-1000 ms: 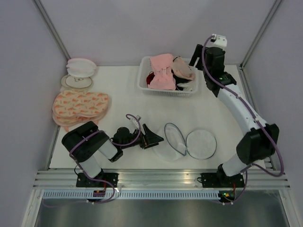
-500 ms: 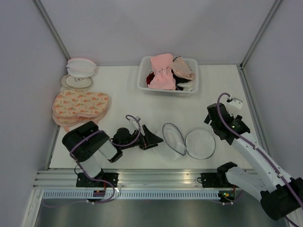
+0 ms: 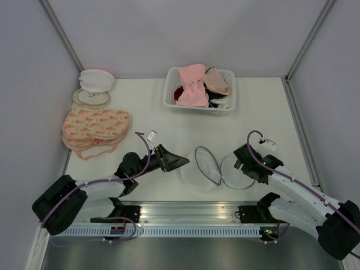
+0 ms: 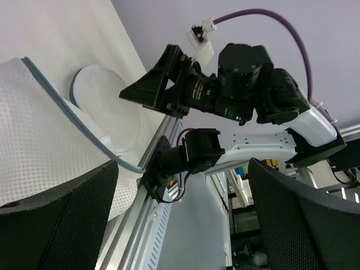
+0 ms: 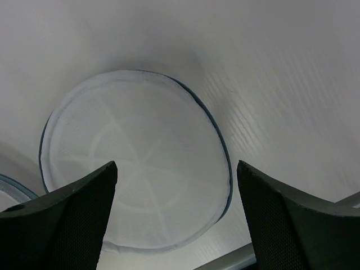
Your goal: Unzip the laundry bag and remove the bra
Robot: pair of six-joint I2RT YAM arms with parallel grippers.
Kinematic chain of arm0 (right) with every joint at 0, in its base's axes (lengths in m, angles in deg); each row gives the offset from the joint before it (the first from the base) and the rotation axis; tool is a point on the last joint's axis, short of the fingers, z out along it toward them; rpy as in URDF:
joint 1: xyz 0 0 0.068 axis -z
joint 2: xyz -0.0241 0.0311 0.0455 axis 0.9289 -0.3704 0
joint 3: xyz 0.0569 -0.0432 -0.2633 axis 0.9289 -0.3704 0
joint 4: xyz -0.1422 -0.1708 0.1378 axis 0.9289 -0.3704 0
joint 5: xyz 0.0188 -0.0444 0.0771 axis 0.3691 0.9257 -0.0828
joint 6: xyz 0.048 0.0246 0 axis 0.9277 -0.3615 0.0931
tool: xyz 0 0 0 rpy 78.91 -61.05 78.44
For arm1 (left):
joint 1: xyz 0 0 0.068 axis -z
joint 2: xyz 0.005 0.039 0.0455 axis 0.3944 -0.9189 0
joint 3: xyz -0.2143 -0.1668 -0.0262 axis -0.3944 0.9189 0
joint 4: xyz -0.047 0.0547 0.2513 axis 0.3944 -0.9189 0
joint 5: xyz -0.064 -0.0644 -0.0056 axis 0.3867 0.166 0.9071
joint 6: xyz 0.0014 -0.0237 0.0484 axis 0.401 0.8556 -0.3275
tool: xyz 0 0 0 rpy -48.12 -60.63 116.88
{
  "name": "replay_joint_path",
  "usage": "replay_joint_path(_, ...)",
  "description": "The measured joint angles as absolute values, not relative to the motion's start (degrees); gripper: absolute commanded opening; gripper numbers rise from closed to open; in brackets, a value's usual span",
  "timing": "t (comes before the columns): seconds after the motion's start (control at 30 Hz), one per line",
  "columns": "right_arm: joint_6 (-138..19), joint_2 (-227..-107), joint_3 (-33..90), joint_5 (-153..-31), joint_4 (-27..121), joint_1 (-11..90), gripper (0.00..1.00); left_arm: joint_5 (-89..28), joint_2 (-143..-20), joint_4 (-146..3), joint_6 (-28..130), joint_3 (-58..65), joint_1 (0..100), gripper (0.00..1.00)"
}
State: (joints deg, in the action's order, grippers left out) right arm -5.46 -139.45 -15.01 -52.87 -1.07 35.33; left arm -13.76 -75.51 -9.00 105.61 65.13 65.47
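Laundry bag lay unzipped, halves splayed at 6 o'clock. Bra sat in basket at 12. L gripper and R gripper both gaped wide, nothing held. Risk: R fingers low over bag, could snag mesh and drag it off the near edge.

The right pincer hangs over the white bench with its jaws spread wide and nothing between them. Its two dark, mesh-textured fingers frame the lower corners. In the gap between them, lying flat on the bench, is one round half of the laundry bag: a white mesh disc with a dark rim and pale seams radiating from its centre. Beyond the left finger a sliver of the other half shows. A metal strip runs just beside the right finger.
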Motion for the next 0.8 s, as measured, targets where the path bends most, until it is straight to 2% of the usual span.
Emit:
replay_joint_path(0.17, -1.14, -139.30, -17.79, -53.02, -0.37, 32.27, 0.89, -16.16, -64.86, -19.97, 102.09, 64.89, 65.47, 1.00)
replay_joint_path(0.33, 1.14, -140.89, -21.00, -53.50, 0.90, 31.71, 0.89, -16.58, -60.99, -25.81, 100.54, 64.83, 65.47, 1.00)
replay_joint_path(0.43, 1.92, -143.19, -22.20, -53.94, 2.47, 31.60, 0.83, -16.64, -59.96, -28.08, 100.41, 64.83, 65.45, 1.00)
replay_joint_path(0.5, 2.49, -143.80, -22.38, -53.94, 3.33, 31.40, 0.72, -16.95, -59.07, -29.15, 100.37, 64.83, 65.45, 0.99)
replay_joint_path(0.53, 2.71, -143.73, -22.40, -53.94, 3.74, 31.29, 0.57, -17.08, -58.61, -29.50, 100.34, 64.83, 65.45, 1.00)
replay_joint_path(0.57, 2.67, -143.58, -22.49, -53.92, 4.00, 31.23, 0.51, -17.41, -58.24, -29.83, 100.32, 64.83, 65.45, 1.00)
replay_joint_path(0.63, 3.08, -142.27, -22.79, -53.87, 4.13, 31.12, 0.28, -17.67, -57.80, -30.59, 100.19, 64.83, 65.45, 1.00)
replay_joint_path(0.8, 3.52, -132.08, -23.06, -53.37, 3.43, 31.07, 0.06, -17.85, -57.50, -31.66, 100.15, 64.83, 65.43, 1.00)
